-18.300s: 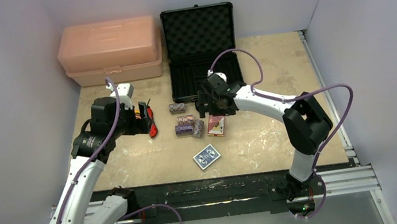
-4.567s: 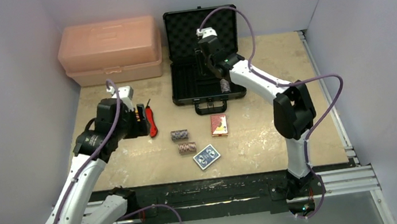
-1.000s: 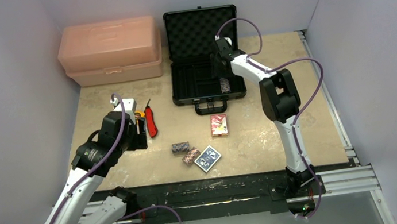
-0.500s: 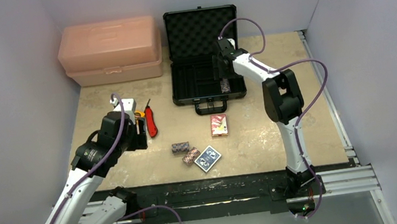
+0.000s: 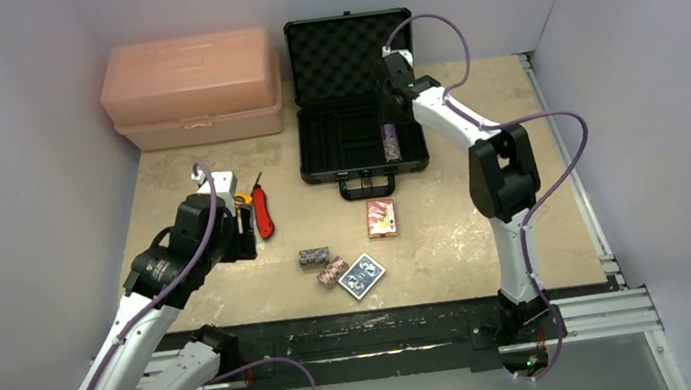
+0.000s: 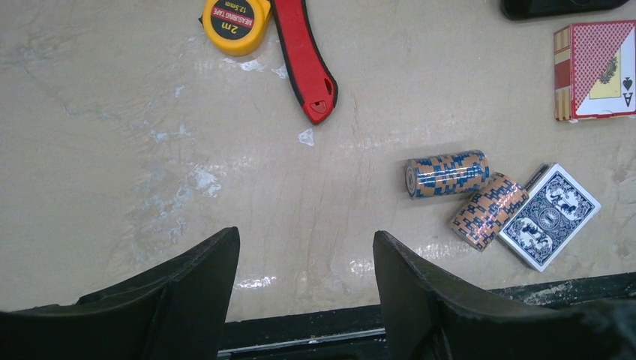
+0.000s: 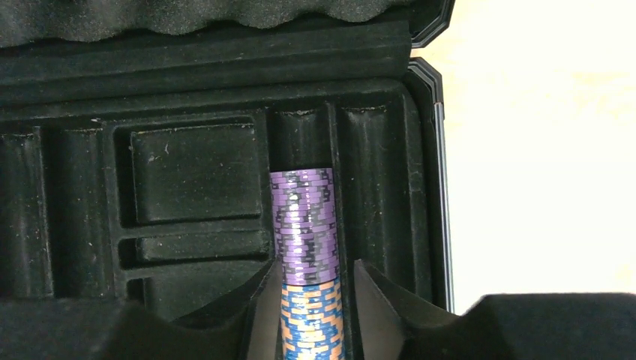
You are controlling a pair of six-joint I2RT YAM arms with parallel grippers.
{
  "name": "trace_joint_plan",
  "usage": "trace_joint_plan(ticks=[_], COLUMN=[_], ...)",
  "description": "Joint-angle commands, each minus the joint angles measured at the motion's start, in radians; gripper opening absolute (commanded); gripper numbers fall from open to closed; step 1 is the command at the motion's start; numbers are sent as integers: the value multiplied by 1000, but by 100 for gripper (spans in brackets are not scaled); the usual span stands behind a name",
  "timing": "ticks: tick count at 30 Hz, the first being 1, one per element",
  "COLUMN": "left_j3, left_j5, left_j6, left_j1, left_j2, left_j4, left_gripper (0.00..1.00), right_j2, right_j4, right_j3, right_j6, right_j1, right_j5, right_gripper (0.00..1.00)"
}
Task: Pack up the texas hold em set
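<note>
Where the right gripper [image 7: 315, 285] reaches into the case, at the bottom centre of the right wrist view, its two fingers stand close on either side of a blue-and-tan chip stack [image 7: 311, 326]. Whether they pinch it or merely flank it cannot be told. That stack lies on its side in a narrow slot second from the right edge of the black briefcase [image 7: 191, 172], end to end with a purple chip stack [image 7: 304, 221] just above it in the same slot. In the top view the briefcase sits open at upper centre, with its egg-crate foam lid raised against the back wall and its handle toward the bottom of the frame. The left gripper [image 6: 304, 300] hangs over the bare table [image 6: 112, 150] at the lower left, its jaws spread wide with nothing between them. To the right of it in the left wrist view lie two loose chip stacks [image 6: 447, 173], both on their sides and close together. The lower one touches the blue card deck [image 6: 550, 216], which lies flat at an angle. The red card deck [image 6: 596, 69] lies flat at the upper right, apart from the chips. Along the top edge, a red utility knife [image 6: 304, 56] lies just beside a yellow tape measure [image 6: 236, 22]. A pink toolbox [image 5: 193, 89] stands shut at the upper left of the top view, left of the briefcase.
</note>
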Motion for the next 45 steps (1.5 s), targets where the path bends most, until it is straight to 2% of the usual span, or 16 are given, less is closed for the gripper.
trace_joint_plan(ticks=[1, 8, 24, 40, 45], left_j3=[9, 8, 8, 7, 7], left_j5=[5, 5, 15, 30, 33], left_j6=[16, 17, 16, 25, 25], left_j1=[11, 13, 25, 33, 33], left_j2=[-8, -6, -5, -14, -16], left_j4=[29, 30, 34, 35, 36], left_gripper=[65, 65, 65, 65, 65], right_j2=[13, 80, 105, -131, -221], right_j4=[26, 41, 12, -18, -12], right_j3=[55, 93, 33, -42, -120], right_j6=[-4, -1, -13, -77, -61], right_j1=[-1, -2, 1, 78, 116], right_j5=[-26, -57, 5, 43, 18], right_gripper=[41, 34, 33, 70, 77])
